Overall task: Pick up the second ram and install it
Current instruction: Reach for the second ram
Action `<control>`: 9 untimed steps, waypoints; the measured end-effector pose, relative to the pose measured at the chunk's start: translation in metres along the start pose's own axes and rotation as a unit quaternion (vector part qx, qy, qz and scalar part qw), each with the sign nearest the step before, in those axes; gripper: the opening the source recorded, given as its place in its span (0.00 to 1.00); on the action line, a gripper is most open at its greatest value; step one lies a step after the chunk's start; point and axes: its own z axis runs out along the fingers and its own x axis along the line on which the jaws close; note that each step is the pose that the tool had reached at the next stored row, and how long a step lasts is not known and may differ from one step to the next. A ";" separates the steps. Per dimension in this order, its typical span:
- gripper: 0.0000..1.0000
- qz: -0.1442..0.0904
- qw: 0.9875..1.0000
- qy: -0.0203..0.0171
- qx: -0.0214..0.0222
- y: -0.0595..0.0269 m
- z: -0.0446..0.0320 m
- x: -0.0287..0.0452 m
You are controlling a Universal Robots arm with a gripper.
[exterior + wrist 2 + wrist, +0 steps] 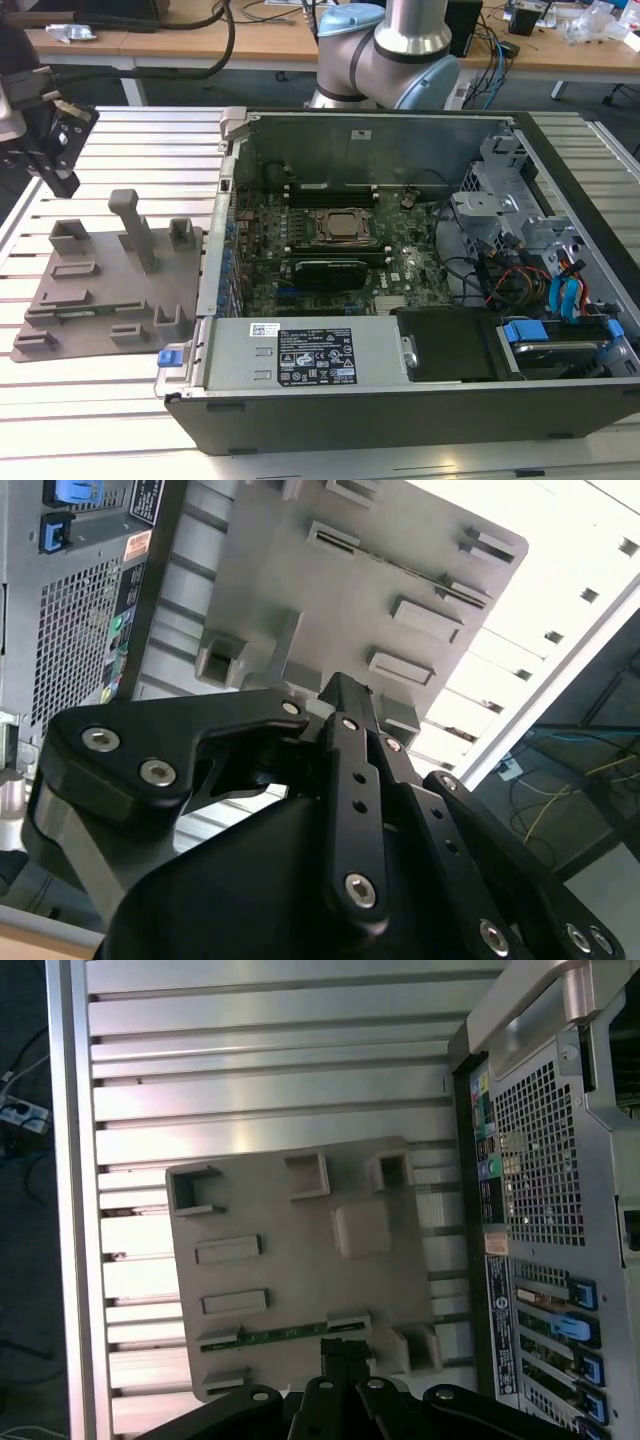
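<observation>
One gripper (63, 182), claws pressed together and empty, hovering at the exterior view's far left; one second ram (285, 1332), green, lying in the grey holder tray's (100, 275) near slot, beside the computer case (400, 420).

Wooden desks (270, 40) behind slatted table (100, 400)

From high up, the exterior view overlooks the open black metal computer case (400, 425); both my wrist views, nearer, share the flat grey plastic holder tray (290, 1260) (340, 600) beside it.
</observation>
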 end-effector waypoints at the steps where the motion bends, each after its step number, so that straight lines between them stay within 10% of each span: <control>1: 0.10 0.000 1.000 0.000 0.000 -0.0019 0.0011 0.0005; 9: 0.10 0.000 1.000 0.000 0.000 -0.0142 0.0047 0.0028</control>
